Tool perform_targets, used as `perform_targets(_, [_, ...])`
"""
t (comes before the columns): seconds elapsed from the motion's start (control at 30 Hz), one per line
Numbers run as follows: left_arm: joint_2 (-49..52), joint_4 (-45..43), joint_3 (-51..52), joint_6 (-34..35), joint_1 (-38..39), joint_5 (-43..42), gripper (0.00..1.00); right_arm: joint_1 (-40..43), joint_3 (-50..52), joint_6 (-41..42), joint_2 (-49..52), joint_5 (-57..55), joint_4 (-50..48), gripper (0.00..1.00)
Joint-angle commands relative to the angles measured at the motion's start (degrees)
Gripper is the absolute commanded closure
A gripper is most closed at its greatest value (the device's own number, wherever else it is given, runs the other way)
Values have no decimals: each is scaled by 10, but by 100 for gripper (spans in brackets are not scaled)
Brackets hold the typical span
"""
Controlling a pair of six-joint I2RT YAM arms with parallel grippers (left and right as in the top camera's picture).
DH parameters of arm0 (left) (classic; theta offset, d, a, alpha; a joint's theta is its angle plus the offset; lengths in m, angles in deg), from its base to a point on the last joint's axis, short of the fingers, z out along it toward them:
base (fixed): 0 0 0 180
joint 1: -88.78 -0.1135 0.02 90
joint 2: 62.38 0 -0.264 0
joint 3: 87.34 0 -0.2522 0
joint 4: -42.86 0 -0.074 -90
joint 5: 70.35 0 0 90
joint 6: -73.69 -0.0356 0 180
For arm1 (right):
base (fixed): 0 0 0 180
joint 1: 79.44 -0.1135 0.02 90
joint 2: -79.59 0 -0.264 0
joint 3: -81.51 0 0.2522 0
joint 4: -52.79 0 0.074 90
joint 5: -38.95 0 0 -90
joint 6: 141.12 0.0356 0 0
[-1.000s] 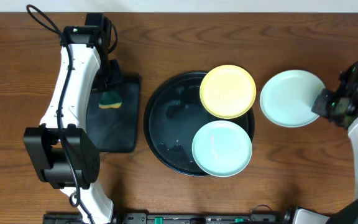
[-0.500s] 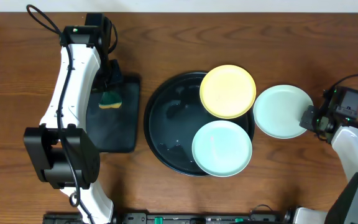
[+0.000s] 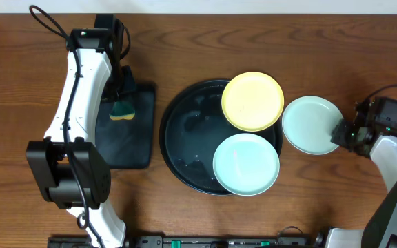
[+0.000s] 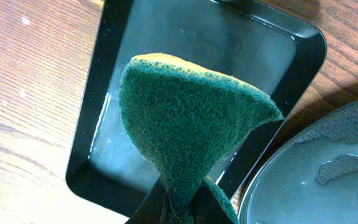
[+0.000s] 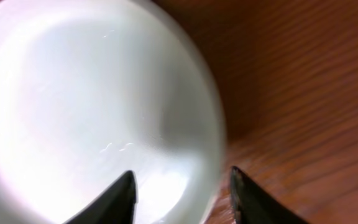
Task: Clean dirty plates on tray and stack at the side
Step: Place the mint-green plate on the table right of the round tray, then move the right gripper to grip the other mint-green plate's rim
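The large round black tray (image 3: 191,138) lies mid-table, wet inside. A pale yellow plate (image 3: 252,101) rests on its upper right rim, and a mint plate (image 3: 246,164) on its lower right. The second mint plate (image 3: 311,125) lies on the table just right of the tray. My right gripper (image 3: 338,133) is at that plate's right edge. In the right wrist view it is open (image 5: 182,177), one finger over the plate (image 5: 92,106) and one over the wood. My left gripper (image 3: 123,100) is shut (image 4: 182,202) on the green sponge (image 4: 191,118) above the rectangular tray.
A smaller rectangular black tray (image 3: 126,148) with water in it lies left of the round tray; it also shows in the left wrist view (image 4: 166,37). The round tray's rim shows at the right of that view (image 4: 328,168). Bare wooden table surrounds everything.
The mint plate at the right has moved left and a little toward the front, ending beside the round tray, and the right gripper came with it. The left arm has not moved.
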Motion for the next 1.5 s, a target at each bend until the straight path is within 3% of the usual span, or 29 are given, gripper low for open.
perform_targets(0.0, [-9,2,-13,-5,-1,5,92,-5,-62,0,-10,142,55,51])
perform_targets(0.13, [-9,2,-13,-5,-1,5,92,-40,-89,0,-10,211,146,52])
perform_targets(0.3, [-9,0,-13,-5,-1,5,93,-129,-80,-6,-10,176,227,51])
perform_targets(0.53, [-9,-2,-13,-5,-1,5,93,-262,-43,-5,-9,92,219,51])
perform_targets(0.63, [-9,-2,-13,-5,-1,5,93,-294,-27,0,-7,75,204,57])
perform_targets(0.83, [-9,-2,-13,-5,-1,5,92,-306,-22,1,-5,72,186,77])
perform_targets(1.17, [-9,-2,-13,-5,-1,5,92,-306,5,1,-3,73,172,82])
perform_targets(1.3, [-9,-2,-13,-5,-1,5,93,-306,6,18,-3,76,170,98])
perform_targets(1.47, [-9,-2,-13,-5,-1,5,93,-308,5,26,-4,105,168,99])
